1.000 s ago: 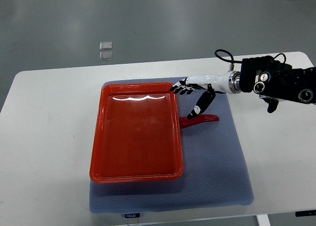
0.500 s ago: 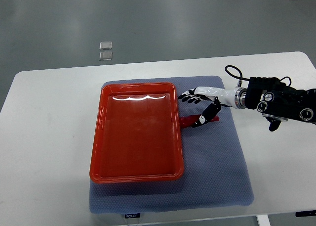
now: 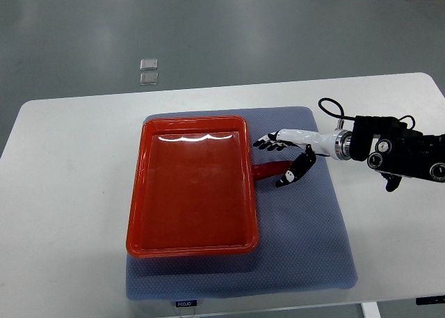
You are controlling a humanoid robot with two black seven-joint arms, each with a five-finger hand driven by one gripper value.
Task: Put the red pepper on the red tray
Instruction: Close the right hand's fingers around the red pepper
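The red pepper [image 3: 270, 169] is long and thin. It lies on the grey-blue mat [image 3: 299, 248], its left end touching the right rim of the red tray [image 3: 195, 120]. The tray is empty and sits on the left part of the mat. My right hand [image 3: 271, 163] comes in from the right and hovers over the pepper with its fingers [image 3: 267, 143] spread just beyond it. The thumb [image 3: 291, 172] hangs over the pepper's right end and hides it. The hand is open and holds nothing. The left arm is out of view.
The mat lies on a white table [image 3: 69, 193] whose front edge is close to the mat's near edge. A black cable [image 3: 332, 113] loops above my right wrist. Two small clear items [image 3: 149, 70] lie on the floor beyond the table.
My right hand has moved nearer and a little right, and its thumb has come down across the pepper's right end. The pepper and tray have not moved.
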